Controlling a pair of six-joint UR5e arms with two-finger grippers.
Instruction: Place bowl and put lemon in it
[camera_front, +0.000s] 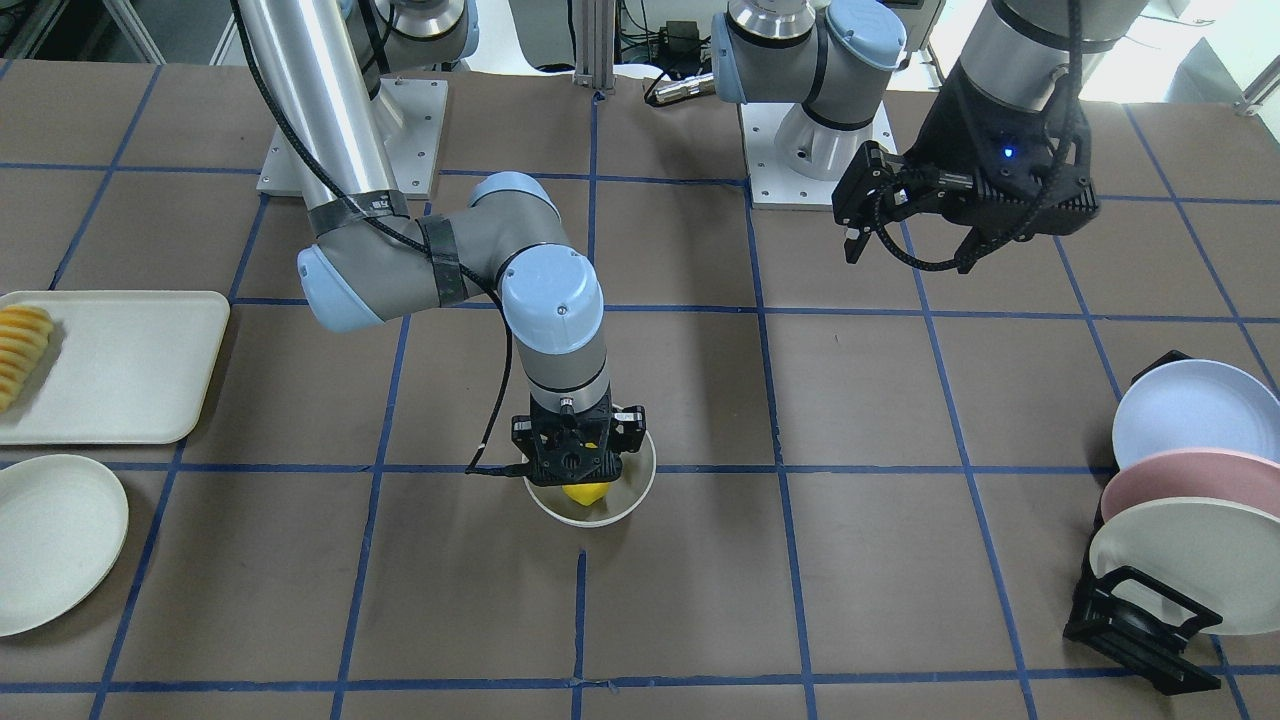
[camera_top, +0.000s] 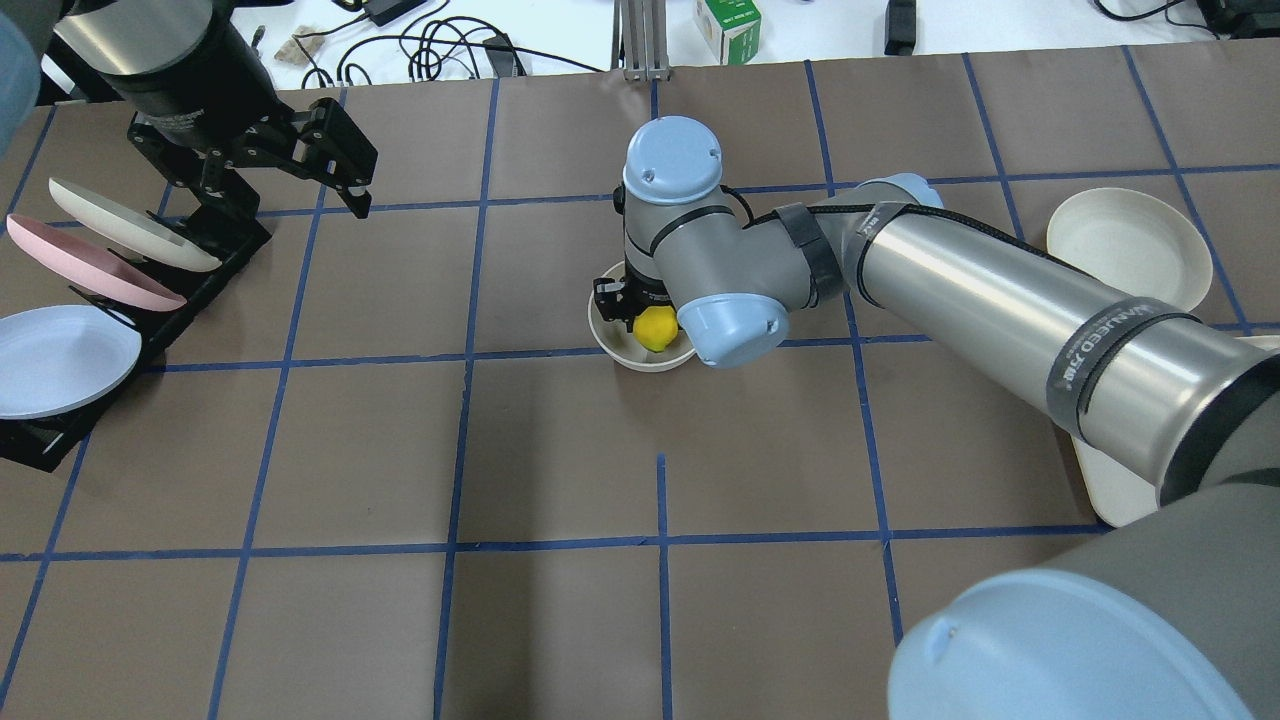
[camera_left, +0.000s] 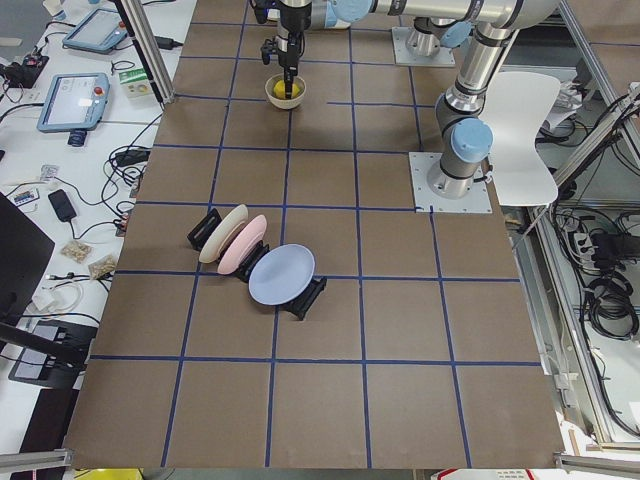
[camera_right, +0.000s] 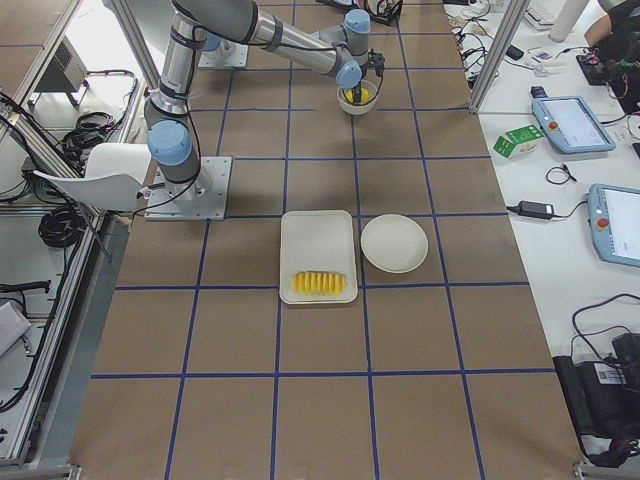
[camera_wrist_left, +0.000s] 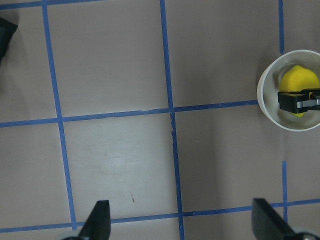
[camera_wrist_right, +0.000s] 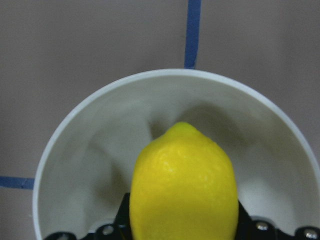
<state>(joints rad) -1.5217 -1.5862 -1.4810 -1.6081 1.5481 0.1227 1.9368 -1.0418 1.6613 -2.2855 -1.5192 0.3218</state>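
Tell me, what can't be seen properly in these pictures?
- Right gripper: the lemon covers its fingers in the right wrist view, the arm in the overhead one; gripping or released, I cannot tell.
- Bowl: much of it lies under the arm overhead.
- Left gripper: the left wrist view's bottom edge cuts off all but its tips.
- Bread roll: cut by the front view's left edge.

Stretched the right arm (camera_top: 980, 300) far forward and across, elbow bent, wrist pointed straight down, with the right gripper (camera_front: 583, 487) set low and its fingers (camera_wrist_left: 295, 101) clamped on the lemon (camera_wrist_right: 182, 185). Held the left arm (camera_front: 1010, 70) high over its own side, well apart from the right, wrist turned so that the left gripper (camera_wrist_left: 181, 225) faced straight down in the air, both fingers (camera_wrist_left: 98, 222) spread wide.
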